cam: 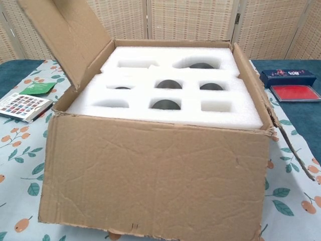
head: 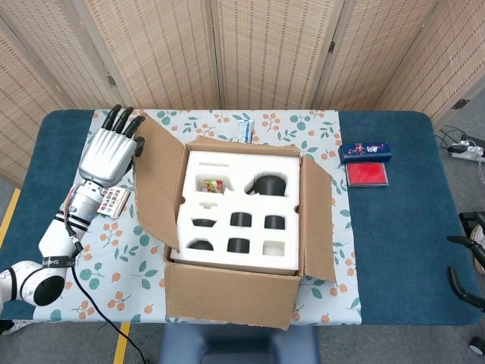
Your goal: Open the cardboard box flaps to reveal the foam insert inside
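The cardboard box (head: 227, 297) stands mid-table with its top open. Its left flap (head: 155, 189) leans outward to the left, the right flap (head: 318, 216) leans outward too, and the front flap hangs down. The white foam insert (head: 235, 208) shows fully, with dark round items in several pockets. My left hand (head: 106, 152) is just left of the left flap's far edge, fingers straight and apart, holding nothing; whether the thumb touches the flap I cannot tell. In the chest view the left flap (cam: 65, 35) rises over the foam insert (cam: 170, 108); no hand shows there. My right hand is at the far right edge of the head view, off the table.
A blue case (head: 364, 152) and a red flat item (head: 367, 174) lie right of the box. A small tube (head: 244, 130) lies behind it. A green packet (cam: 37, 88) and a colourful booklet (cam: 22, 105) sit to the left, near my hand. Folding screens stand behind the table.
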{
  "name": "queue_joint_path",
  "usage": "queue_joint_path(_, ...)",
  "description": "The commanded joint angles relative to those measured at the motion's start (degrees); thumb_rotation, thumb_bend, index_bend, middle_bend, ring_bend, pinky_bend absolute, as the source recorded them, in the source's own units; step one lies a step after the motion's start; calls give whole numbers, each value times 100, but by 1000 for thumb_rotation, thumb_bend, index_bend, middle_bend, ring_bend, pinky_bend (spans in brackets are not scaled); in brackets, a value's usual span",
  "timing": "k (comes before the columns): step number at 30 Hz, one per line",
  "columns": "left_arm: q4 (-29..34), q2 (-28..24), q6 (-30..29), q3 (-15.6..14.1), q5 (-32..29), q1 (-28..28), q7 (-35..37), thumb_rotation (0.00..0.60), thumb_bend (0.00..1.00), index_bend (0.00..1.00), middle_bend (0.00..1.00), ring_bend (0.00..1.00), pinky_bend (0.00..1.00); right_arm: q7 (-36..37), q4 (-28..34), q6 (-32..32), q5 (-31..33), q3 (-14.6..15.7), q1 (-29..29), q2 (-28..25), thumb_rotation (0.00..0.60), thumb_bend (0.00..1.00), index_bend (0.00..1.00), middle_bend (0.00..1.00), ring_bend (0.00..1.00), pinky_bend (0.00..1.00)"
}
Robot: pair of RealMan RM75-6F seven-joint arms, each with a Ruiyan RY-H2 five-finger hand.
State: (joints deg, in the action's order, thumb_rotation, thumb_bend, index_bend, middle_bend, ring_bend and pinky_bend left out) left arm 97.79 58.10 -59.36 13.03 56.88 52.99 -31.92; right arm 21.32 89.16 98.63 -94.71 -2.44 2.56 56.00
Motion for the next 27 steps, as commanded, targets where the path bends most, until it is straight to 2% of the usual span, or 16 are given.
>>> queue_joint_path(1, -151, -42, 61, -20, 40, -94, 210, 600, 930, 574, 172, 53, 0, -11, 1, -26, 3, 4, -14, 2, 172, 516, 275, 8, 37, 10)
queue_joint_path(9, -531, -142, 193, -96, 170, -366, 777, 600, 933, 574, 172, 54, 0, -42, 8, -42, 37, -5, -21, 13, 171, 516, 275, 8, 36, 10)
queue_joint_path(13, -658, -113, 172, -225, 249, -617, 1085, 600, 937, 572, 172, 54, 0, -83, 28, -82, 49, 4, -30, 4, 172, 516, 275, 8, 36, 10)
queue_joint_path(15, -655, -90, 90, -347, 338, -853, 1339, 600, 929, 523, 172, 49, 0, -132, 31, -94, 77, -5, -31, 4, 172, 517, 274, 8, 37, 10)
queue_joint_path(17, -552, -92, -72, -491, 432, -1160, 1614, 600, 855, 390, 171, 40, 0, -258, 36, -95, 140, -36, -27, 23, 173, 516, 268, 8, 37, 10)
queue_joint_path(18, -479, -98, -181, -556, 495, -1305, 1720, 600, 739, 269, 165, 30, 0, -343, 42, -101, 181, -56, -27, 38, 176, 516, 262, 8, 37, 10)
queue_joint_path(21, -231, -85, -750, -792, 758, -1835, 1884, 600, 491, 74, 127, 4, 0, -648, 112, -178, 310, -97, -38, 84, 180, 516, 238, 5, 32, 10)
queue_joint_path(24, 56, -32, -1501, -1014, 937, -2401, 1750, 600, 415, 15, 84, 0, 0, -1022, 214, -309, 410, -119, -80, 120, 186, 517, 205, 0, 21, 1)
queue_joint_path(27, 319, 99, -2268, -1180, 1067, -2972, 1668, 600, 397, 0, 48, 0, 0, -1429, 308, -435, 521, -170, -144, 189, 189, 517, 168, 0, 6, 0)
